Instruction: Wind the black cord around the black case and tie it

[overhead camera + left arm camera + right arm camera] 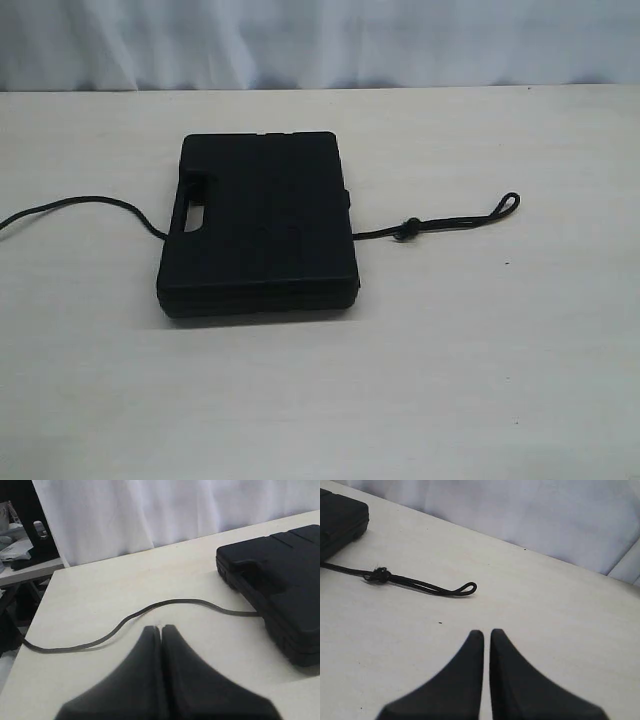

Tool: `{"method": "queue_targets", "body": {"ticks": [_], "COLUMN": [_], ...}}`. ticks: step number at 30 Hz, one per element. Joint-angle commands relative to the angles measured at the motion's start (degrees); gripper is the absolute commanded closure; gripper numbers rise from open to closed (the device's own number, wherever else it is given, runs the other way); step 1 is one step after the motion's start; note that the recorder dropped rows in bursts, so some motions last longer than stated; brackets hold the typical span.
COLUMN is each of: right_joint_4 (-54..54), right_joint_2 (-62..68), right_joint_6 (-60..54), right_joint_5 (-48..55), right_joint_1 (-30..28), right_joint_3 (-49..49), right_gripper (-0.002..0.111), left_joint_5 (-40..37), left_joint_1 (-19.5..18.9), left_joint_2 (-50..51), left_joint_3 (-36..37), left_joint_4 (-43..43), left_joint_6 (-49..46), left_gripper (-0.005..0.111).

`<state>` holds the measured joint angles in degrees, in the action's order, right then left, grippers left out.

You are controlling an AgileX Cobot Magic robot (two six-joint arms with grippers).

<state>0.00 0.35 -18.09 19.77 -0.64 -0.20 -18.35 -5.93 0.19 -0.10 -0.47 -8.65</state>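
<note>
On the tabletop, exterior view: black case lies flat near the middle, with its handle slot on the left side. black cord comes in from the left edge of the view and meets the case beside the slot. It seems to pass underneath and comes out on the right side. The right run ends in a knot and a narrow loop. Layout looks deliberate: the case sits on the cord mid-span, so both free runs can be brought up and over for the wrap. No turn over the top yet and nothing tied, so I read the task as at its start. Neither arm shows in this view.

Left wrist view: left hand has its fingers pressed together with nothing between them. It hangs above the tabletop, tips pointing at the cord's curve, which lies just ahead and leads to the case side. The far end of that run reaches the tabletop edge; can't tell whether it hangs over.

Right wrist view: right hand is also together, hairline gap at the tips, empty. It hovers clear of the surface, aimed toward the loop end, which lies ahead and apart from the tips. The knot sits between the loop and the case corner. Both hands must part before any pick.
</note>
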Motion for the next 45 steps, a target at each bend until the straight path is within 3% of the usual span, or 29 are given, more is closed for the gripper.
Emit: {"method": "queue_targets", "body": {"ticks": [1,4,14,23,27,28,31,32,34,38,42,45], "right_joint_4": [-0.51,-0.51,-0.51,-0.51,-0.51,-0.51,-1.08,-1.08,1.94,11.87,17.74,17.48], "right_joint_2": [-0.35,-0.35,-0.35,-0.35,-0.35,-0.35,-0.35,-0.35,-0.35,-0.35,-0.35,-0.35], "right_joint_6": [-0.29,-0.29,-0.29,-0.29,-0.29,-0.29,-0.29,-0.29,-0.04,0.35,3.44,24.90], "right_joint_5": [-0.13,-0.13,-0.13,-0.13,-0.13,-0.13,-0.58,-1.35,-5.73,-28.91,-54.87,-65.20], "right_joint_1": [0.12,0.12,0.12,0.12,0.12,0.12,0.12,0.12,0.12,0.12,0.12,0.12], "right_joint_3": [0.20,0.20,0.20,0.20,0.20,0.20,0.20,0.20,0.20,0.20,0.20,0.20], "right_gripper": [0.104,0.104,0.104,0.104,0.104,0.104,0.104,0.104,0.104,0.104,0.104,0.104], "left_joint_5": [0.65,0.65,1.46,13.63,21.12,24.76,38.70,40.68,44.86,49.33,46.39,45.11], "left_joint_1": [0.26,0.26,0.26,0.26,0.26,0.26,0.26,0.26,0.26,0.26,0.26,0.26], "left_joint_2": [-0.19,-0.19,-0.19,-0.19,-0.19,-0.19,-0.19,-0.19,-0.19,-0.19,-0.19,-0.19], "left_joint_3": [0.10,0.10,0.10,0.10,0.10,0.10,0.10,0.10,0.10,0.10,0.10,0.10], "left_joint_4": [0.03,4.72,6.52,20.79,22.18,21.26,10.04,9.88,10.03,10.03,13.20,15.72], "left_joint_6": [0.36,0.39,-2.08,-2.08,-1.14,2.25,44.07,49.46,51.65,52.21,52.21,52.21], "left_gripper": [0.107,0.107,0.107,0.107,0.107,0.107,0.107,0.107,0.107,0.107,0.107,0.107]}}
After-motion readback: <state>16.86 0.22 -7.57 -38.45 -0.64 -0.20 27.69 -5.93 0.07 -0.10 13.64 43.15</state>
